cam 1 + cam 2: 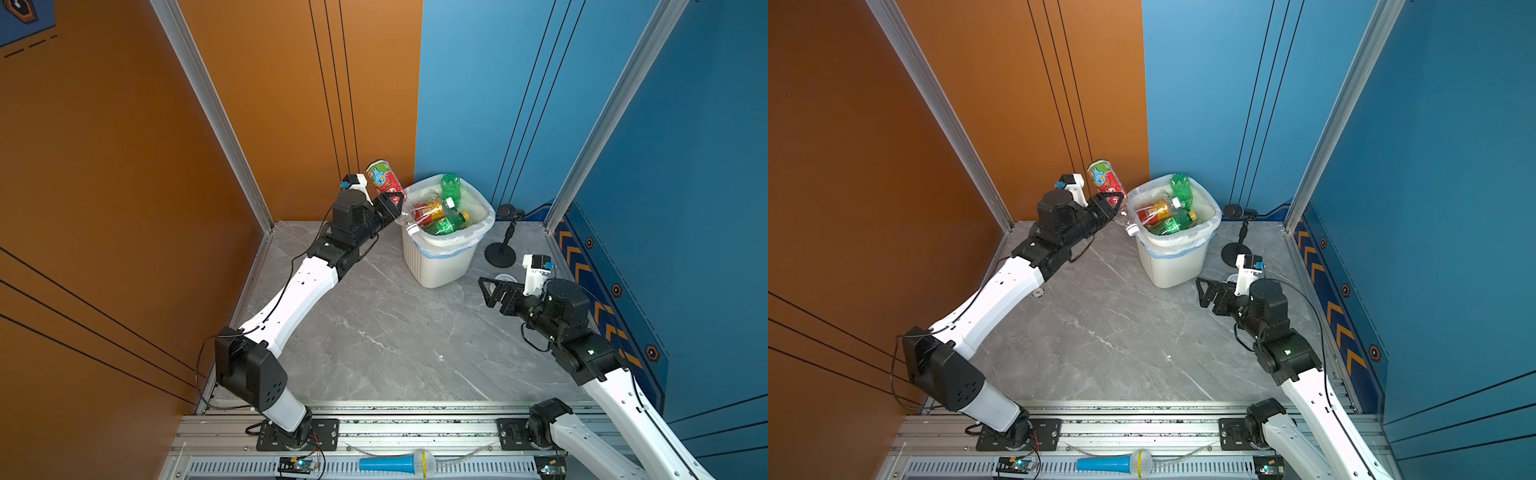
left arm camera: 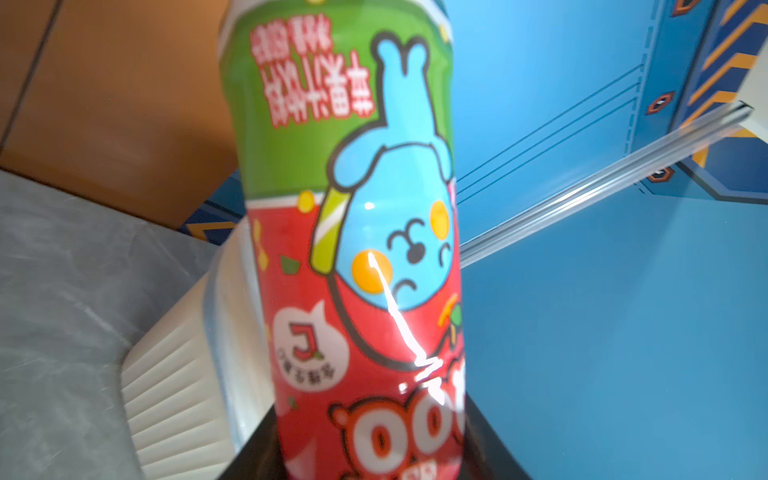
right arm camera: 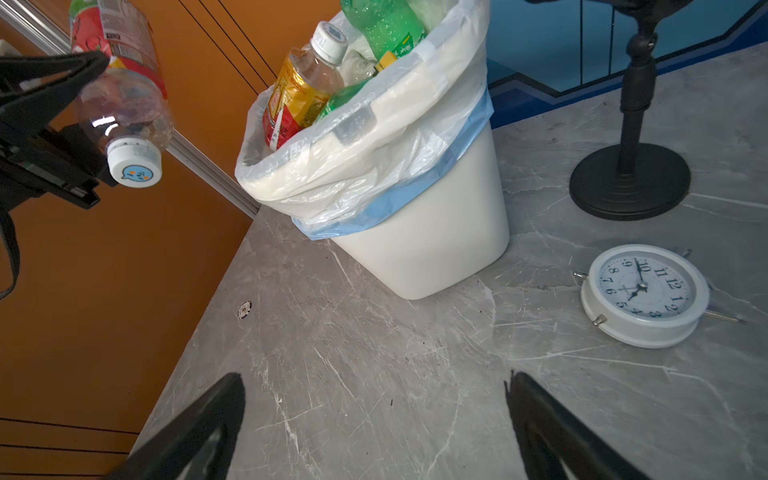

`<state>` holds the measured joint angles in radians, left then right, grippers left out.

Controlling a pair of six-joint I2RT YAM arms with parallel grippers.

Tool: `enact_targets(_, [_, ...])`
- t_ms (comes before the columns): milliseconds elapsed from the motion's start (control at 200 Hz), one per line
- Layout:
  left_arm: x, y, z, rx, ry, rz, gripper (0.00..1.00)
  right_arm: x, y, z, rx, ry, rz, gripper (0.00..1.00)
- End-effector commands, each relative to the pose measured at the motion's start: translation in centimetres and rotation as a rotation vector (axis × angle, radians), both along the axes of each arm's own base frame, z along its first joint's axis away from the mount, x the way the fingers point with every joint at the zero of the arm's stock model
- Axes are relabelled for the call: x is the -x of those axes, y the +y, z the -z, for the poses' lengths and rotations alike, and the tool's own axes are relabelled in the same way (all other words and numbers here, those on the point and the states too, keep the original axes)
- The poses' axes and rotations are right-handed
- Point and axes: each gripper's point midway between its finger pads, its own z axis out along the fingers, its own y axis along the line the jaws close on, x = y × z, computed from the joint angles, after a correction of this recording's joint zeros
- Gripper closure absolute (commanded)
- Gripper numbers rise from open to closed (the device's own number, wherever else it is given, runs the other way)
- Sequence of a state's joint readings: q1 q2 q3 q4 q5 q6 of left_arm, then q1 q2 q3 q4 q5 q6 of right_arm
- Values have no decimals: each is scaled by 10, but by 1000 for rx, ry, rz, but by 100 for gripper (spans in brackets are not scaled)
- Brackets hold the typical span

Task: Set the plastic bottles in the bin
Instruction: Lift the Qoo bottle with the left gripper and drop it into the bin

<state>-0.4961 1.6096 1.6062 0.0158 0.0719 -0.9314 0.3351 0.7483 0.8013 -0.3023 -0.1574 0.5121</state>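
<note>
A bottle with a red and green cartoon label [image 1: 384, 178] [image 1: 1105, 180] hangs cap-down just left of the bin's rim. My left gripper [image 1: 395, 202] [image 2: 370, 440] is shut on its lower body. The label fills the left wrist view, and its white cap [image 3: 134, 166] points down and toward the bin. The bin [image 1: 440, 266] [image 1: 1173, 266] [image 3: 436, 232] is white with a translucent liner. It holds several bottles: a green one upright [image 1: 451, 187], a red-and-yellow one [image 1: 430, 211], and a green one with a yellow cap [image 1: 451, 224]. My right gripper [image 1: 487, 292] [image 3: 374, 386] hovers open and holds nothing, high over the table right of the bin.
A black microphone stand [image 1: 500, 253] stands right of the bin. A white alarm clock [image 3: 644, 295] lies face up near my right gripper. A small chip [image 3: 245, 309] lies by the orange wall. A blue microphone [image 1: 395, 463] rests on the front rail.
</note>
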Motion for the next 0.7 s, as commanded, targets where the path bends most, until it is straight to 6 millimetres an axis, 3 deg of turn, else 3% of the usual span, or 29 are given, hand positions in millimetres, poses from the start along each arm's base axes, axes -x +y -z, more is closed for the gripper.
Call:
enact_targets(0, [-10, -18, -19, 21, -63, -9, 52, 4, 0, -28, -2, -87, -12, 0])
enact_targets(190, [-23, -60, -35, 129, -97, 21, 52, 10, -14, -23, 29, -70, 49, 0])
enact_targets(391, [-40, -109, -32, 179, -96, 37, 51, 12, -20, -20, 41, -64, 77, 0])
enact_targets(696, [-77, -148, -20, 230, -37, 59, 49, 14, -26, -20, 64, -71, 90, 0])
